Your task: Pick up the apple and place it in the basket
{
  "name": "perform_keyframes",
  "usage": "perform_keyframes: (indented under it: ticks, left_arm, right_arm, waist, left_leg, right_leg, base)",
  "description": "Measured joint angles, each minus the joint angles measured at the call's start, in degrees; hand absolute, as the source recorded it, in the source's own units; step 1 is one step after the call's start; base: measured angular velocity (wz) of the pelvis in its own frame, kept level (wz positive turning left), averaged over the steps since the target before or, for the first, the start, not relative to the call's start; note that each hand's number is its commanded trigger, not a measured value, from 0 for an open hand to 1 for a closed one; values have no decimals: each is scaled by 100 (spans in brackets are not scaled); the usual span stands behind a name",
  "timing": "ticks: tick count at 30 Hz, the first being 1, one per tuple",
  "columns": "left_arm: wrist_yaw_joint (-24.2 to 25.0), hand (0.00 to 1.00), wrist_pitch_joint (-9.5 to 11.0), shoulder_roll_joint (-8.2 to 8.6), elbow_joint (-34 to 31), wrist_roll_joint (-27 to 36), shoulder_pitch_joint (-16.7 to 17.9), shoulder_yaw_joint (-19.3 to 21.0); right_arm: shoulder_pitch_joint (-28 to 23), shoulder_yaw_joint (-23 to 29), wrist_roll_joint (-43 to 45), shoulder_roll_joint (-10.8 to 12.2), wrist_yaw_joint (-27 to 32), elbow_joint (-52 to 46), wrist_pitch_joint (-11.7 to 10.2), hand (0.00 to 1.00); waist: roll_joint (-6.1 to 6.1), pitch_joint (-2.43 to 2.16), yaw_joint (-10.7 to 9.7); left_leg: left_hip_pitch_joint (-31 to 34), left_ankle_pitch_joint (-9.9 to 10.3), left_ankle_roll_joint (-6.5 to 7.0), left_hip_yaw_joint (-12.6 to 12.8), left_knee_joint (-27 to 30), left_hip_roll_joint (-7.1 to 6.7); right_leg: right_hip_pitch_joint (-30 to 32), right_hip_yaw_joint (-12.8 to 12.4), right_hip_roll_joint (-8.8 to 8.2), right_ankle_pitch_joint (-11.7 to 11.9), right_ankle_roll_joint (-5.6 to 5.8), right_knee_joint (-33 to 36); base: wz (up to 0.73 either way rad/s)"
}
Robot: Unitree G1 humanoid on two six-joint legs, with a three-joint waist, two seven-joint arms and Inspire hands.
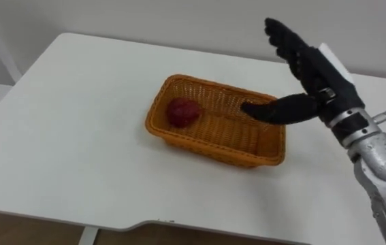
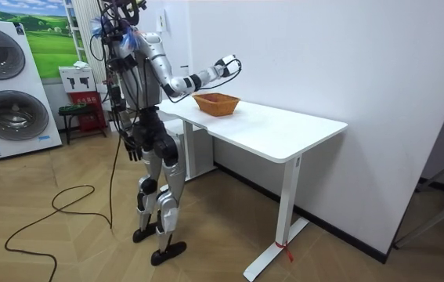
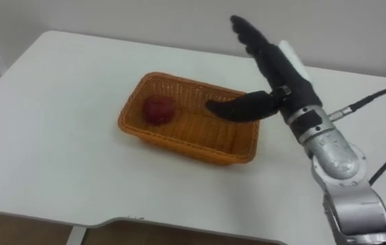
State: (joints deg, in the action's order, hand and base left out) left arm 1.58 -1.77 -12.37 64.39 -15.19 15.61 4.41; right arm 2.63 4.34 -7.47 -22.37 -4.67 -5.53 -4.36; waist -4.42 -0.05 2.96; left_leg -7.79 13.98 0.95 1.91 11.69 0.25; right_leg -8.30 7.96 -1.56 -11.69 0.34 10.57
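We find the apple [image 1: 182, 111] in the woven basket [image 1: 210, 141], at the basket's left end near the middle of the frame, resting on the floor of the weave close to the end wall. The basket stands on the white table [image 1: 70, 143]. The right hand [image 1: 313, 71] hovers over the basket's right end in the upper right of the frame. Its fingers are straight and close together, its thumb juts out towards the apple, and it holds nothing. It is well apart from the fruit. The left hand [image 2: 131, 146] hangs low by the hip at the left of the room view.

We judge the apple firm, round and moderately light, with a smooth skin that could slip under hard fingertips and bruise if squeezed. We would take it across its widest part from above, thumb on one side and fingers on the other. The near wall leaves little room on the left, so the fingers need care not to snag the weave or drag the light basket.
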Motion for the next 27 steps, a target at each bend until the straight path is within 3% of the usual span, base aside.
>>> perform_keyframes:
  ticks: [9, 14, 17, 21, 23, 27]
  left_arm:
    - [-314, 0, 48, 44, -7, -4, 367, 494]
    - [-389, 0, 9, 50, -26, 1, 499, 875]
    - [-472, 0, -78, 49, -54, 25, 515, 896]
    - [-576, 0, -113, 64, -145, 132, 483, 900]
    - [-615, 0, -181, 72, -263, 135, 463, 912]
    - [-594, 0, -358, 89, -460, 73, 441, 935]
  right_arm:
    - [-414, 1649, -352, -4, 2310, 371, -125, 0]
    - [-732, 2627, -605, -5, 3835, 849, -212, 0]
    - [-976, 2840, -944, -2, 4443, 1549, -210, 0]
    - [-1098, 2916, -2044, 5, 4779, 2490, -193, 0]
    - [-1097, 3087, -2711, 7, 4816, 3460, -163, 0]
    - [-1085, 3279, -3304, 41, 4820, 4684, -44, 0]
  waist:
    - [24, 13, -441]
    - [-8, -47, -638]
    - [-1, -41, -705]
    - [26, -46, -811]
    - [34, -49, -838]
    - [101, -42, -945]
  left_leg:
    - [-56, 0, 0, 117, -48, 17]
    - [-21, 1, -2, 174, -81, 28]
    - [-48, 2, -1, 276, -95, 37]
    - [25, 1, -1, 349, -119, 46]
    - [40, 1, -1, 347, -106, 46]
    - [114, 1, -1, 324, -84, 48]
  right_leg:
    - [33, -73, 19, -1, 2, 21]
    - [116, -144, 38, -2, 0, 18]
    - [137, -248, 50, 0, 0, 24]
    - [246, -328, 60, 2, 3, 101]
    - [260, -326, 60, 2, 3, 111]
    - [317, -303, 57, 0, 0, 117]
  base:
    - [-7]
    - [-6]
    - [-18]
    - [-12]
    - [0]
    - [2]
